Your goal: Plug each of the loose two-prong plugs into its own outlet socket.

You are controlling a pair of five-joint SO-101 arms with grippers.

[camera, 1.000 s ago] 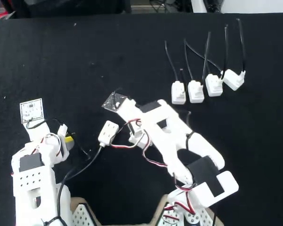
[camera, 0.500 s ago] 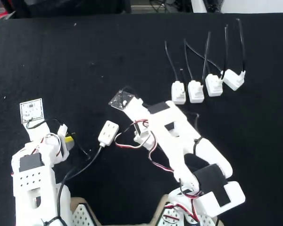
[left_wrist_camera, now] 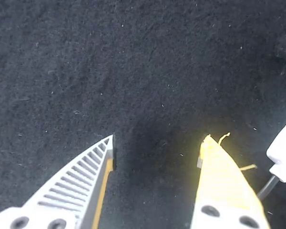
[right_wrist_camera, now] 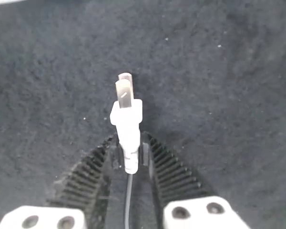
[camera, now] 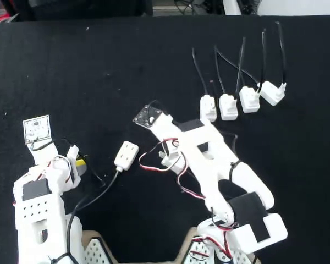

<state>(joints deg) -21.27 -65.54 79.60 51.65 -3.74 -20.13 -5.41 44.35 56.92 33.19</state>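
My right gripper [right_wrist_camera: 129, 143] is shut on a white two-prong plug [right_wrist_camera: 126, 114], prongs pointing away from the wrist and a thin black cord trailing back between the fingers. In the high view this gripper [camera: 147, 117] hangs over the mat's middle, right of a white outlet block [camera: 126, 154] that has a black cord. Several white blocks [camera: 229, 106] with black cords lie in a row at the upper right. My left gripper [left_wrist_camera: 158, 143] stands open over bare mat, and the high view places it [camera: 80, 163] at the lower left.
A black mat [camera: 88, 71] covers the table. The outlet block's cord [camera: 96, 192] runs down toward the left arm's base. A white piece [left_wrist_camera: 282, 152] with a black cord sits beside the left gripper's yellow finger. Red and white wires loop off the right arm.
The right arm has swung to the right with the plug, away from the outlet block and toward the row of white blocks. The left arm has not moved.
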